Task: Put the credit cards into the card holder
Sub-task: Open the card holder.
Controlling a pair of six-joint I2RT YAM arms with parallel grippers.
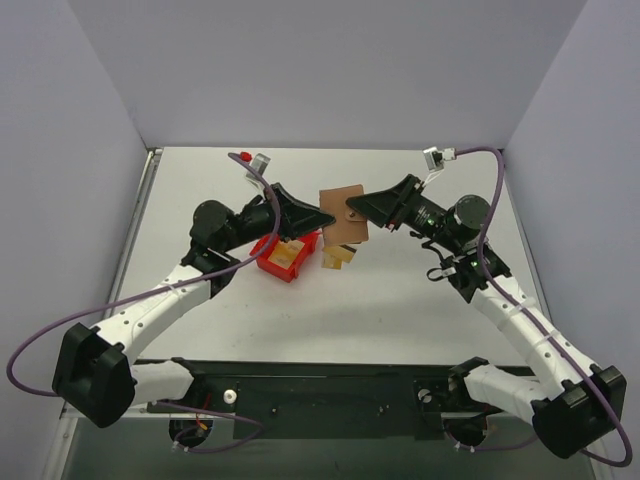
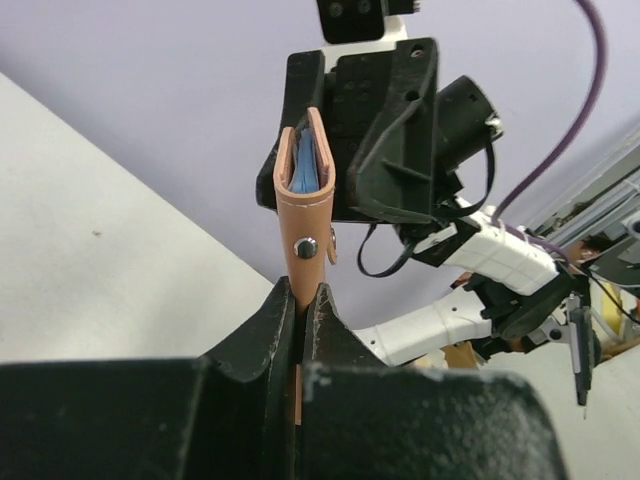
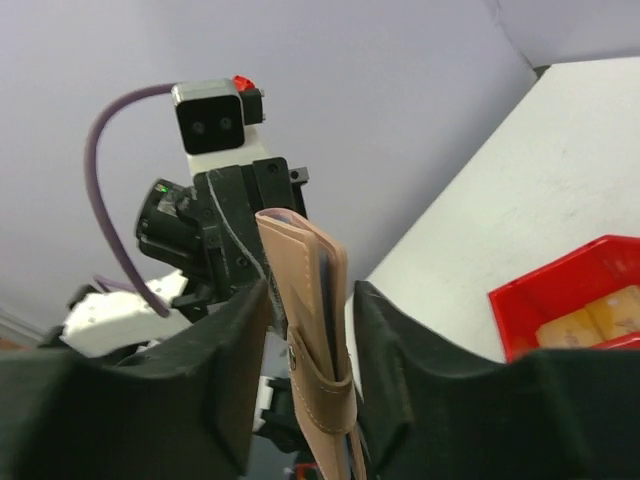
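- A white table point(image 1: 400, 310) forms the floor of the enclosure, its top matte and faintly speckled.
- A plain, pale lavender-grey back wall point(image 1: 330, 70) rises from the table's far edge.
- A matching left wall point(image 1: 60, 180) and right wall point(image 1: 595, 140) close the sides.
- A metal strip point(image 1: 138, 225) edges the table's left side.
- The light is soft and even.
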